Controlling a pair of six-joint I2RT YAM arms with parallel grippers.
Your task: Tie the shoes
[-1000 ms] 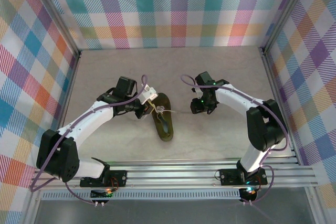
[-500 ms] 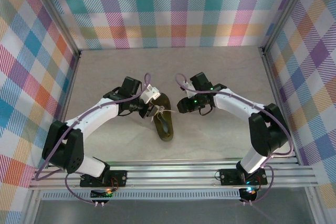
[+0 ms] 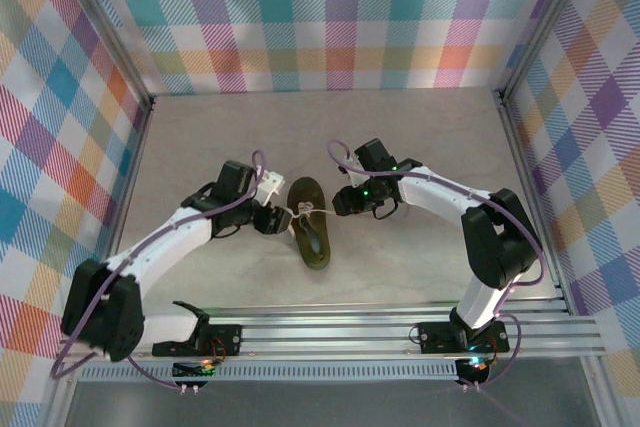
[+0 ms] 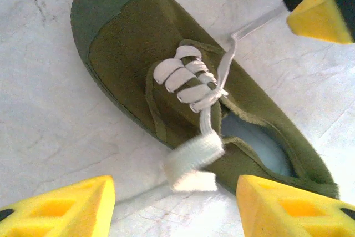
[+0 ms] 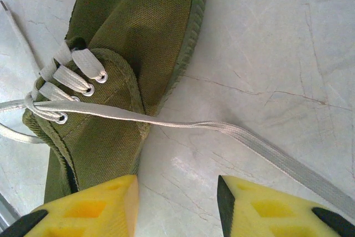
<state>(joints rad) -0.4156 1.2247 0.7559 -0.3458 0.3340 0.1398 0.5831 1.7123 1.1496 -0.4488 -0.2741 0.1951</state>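
Item inspected: one dark olive-green shoe (image 3: pixel 310 232), lying on the grey bench (image 3: pixel 430 137) near its middle, between the two arms. The toe pointed toward the far wall and the heel toward the arm bases. The sole was flat on the bench.

Laces (image 4: pixel 188 79): cream-white, threaded through the eyelets in several rows and gathered at the throat of the shoe. From there one strand ran out to each side. Neither strand was pulled taut into a finished bow.

Left pincer (image 3: pixel 275 217): positioned just beside the shoe on its left, released, with the yellow fingers (image 4: pixel 61 209) wide apart. In the left wrist view a flat lace end lay folded against the shoe's side, in the gap between the fingers but touching neither.

Right pincer (image 3: pixel 340 202): positioned just beside the shoe on its right, also released, with nothing between its jaws. In the right wrist view the other strand ran from the eyelets across the bench, passed just beyond one fingertip and left the frame at the right edge. Whether it touched that finger could not be told
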